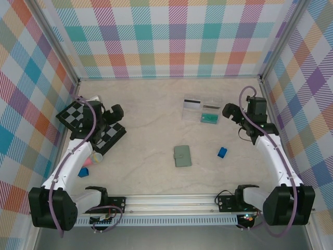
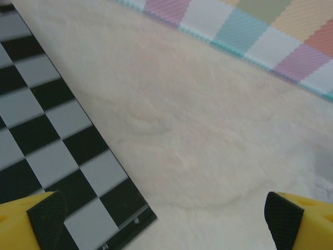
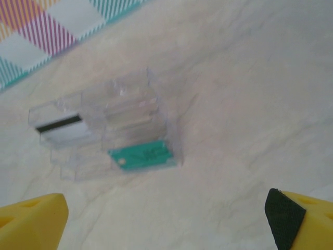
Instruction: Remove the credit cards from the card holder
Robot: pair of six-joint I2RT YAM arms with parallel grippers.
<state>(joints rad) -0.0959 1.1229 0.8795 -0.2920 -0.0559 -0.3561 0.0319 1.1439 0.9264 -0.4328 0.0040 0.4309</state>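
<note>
**A:** Left gripper [image 2: 165, 224] and right gripper [image 3: 166, 219]: how do the jaws stand?

**B:** Both are spread wide, with nothing between the pads. The left gripper hangs well to the left of the card holder [image 1: 182, 155], above the edge of a checkerboard [image 2: 41, 135]. The right gripper hangs to the holder's right and farther back.

**A:** And the card holder itself?

**B:** It lies flat and closed on the table [image 1: 145, 109], about midway between the two arms and apart from both grippers. A blue block [image 1: 222, 152] sits near it on the right, level with it.

**A:** What lies beyond the holder?

**B:** A clear tray [image 3: 130, 99], well behind it and slightly right, just left of the right gripper. Two cards show in the tray. A white card [image 3: 61, 127] with a black stripe is at the end farther from the holder, and a teal-green card [image 3: 143, 155] is at the nearer right corner.
</note>
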